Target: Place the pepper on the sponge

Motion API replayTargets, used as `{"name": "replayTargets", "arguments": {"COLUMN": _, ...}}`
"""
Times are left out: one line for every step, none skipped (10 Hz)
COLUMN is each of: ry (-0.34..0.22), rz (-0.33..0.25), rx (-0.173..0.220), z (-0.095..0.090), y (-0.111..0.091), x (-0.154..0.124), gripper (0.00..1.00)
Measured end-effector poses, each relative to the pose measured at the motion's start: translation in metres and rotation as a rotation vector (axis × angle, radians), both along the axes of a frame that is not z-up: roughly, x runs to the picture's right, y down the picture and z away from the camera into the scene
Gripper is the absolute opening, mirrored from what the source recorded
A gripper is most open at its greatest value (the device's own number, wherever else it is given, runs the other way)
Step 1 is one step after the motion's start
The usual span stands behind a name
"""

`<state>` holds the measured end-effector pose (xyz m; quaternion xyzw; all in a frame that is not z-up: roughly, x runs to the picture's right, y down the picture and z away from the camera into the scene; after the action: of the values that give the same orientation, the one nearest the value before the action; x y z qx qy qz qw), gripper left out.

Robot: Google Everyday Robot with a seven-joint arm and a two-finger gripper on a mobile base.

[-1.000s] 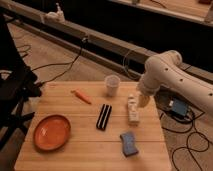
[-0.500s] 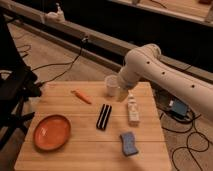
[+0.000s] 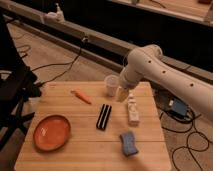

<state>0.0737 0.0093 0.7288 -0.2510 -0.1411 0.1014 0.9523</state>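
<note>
The pepper (image 3: 81, 97), slim and orange-red, lies on the wooden table (image 3: 80, 150) toward its far left. Near the front right of the table rests the blue sponge (image 3: 129, 143). My gripper (image 3: 121, 93) hangs at the end of the white arm (image 3: 160, 72), over the far middle of the table, just right of a translucent cup (image 3: 111, 85). It is well to the right of the pepper and above and behind the sponge. Nothing shows in its grasp.
An orange plate (image 3: 51, 132) lies at the front left. A black ridged block (image 3: 104, 116) lies mid-table. A white object (image 3: 132, 108) lies right of the block. Cables and a blue box (image 3: 177, 107) cover the floor to the right. A dark chair (image 3: 12, 87) stands at the left.
The arm has swung left across the far side of the table, carrying the gripper from near the white object to beside the cup.
</note>
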Motion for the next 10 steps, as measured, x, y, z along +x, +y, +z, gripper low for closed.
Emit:
{"name": "replayTargets", "arguments": {"ry": -0.021, "rz": 0.034, "rx": 0.003, "z": 0.006, "y": -0.006, "x": -0.015, "gripper": 0.65}}
{"name": "replayTargets", "arguments": {"ry": -0.047, "rz": 0.069, "rx": 0.004, "z": 0.011, "y": -0.012, "x": -0.032, "gripper": 0.65}}
{"name": "replayTargets", "arguments": {"ry": -0.07, "rz": 0.101, "rx": 0.002, "z": 0.016, "y": -0.016, "x": -0.047, "gripper": 0.65}}
{"name": "replayTargets", "arguments": {"ry": -0.094, "rz": 0.135, "rx": -0.006, "z": 0.022, "y": -0.02, "x": -0.062, "gripper": 0.65}}
{"name": "replayTargets", "arguments": {"ry": -0.114, "rz": 0.169, "rx": -0.018, "z": 0.029, "y": -0.023, "x": -0.078, "gripper": 0.65}}
{"name": "replayTargets", "arguments": {"ry": -0.124, "rz": 0.193, "rx": -0.03, "z": 0.034, "y": -0.024, "x": -0.091, "gripper": 0.65}}
{"name": "replayTargets", "arguments": {"ry": -0.128, "rz": 0.215, "rx": -0.047, "z": 0.04, "y": -0.024, "x": -0.106, "gripper": 0.65}}
{"name": "replayTargets", "arguments": {"ry": -0.135, "rz": 0.237, "rx": -0.066, "z": 0.046, "y": -0.022, "x": -0.127, "gripper": 0.65}}
{"name": "replayTargets", "arguments": {"ry": -0.142, "rz": 0.246, "rx": -0.082, "z": 0.05, "y": -0.019, "x": -0.144, "gripper": 0.65}}
{"name": "replayTargets", "arguments": {"ry": -0.15, "rz": 0.253, "rx": -0.097, "z": 0.056, "y": -0.015, "x": -0.166, "gripper": 0.65}}
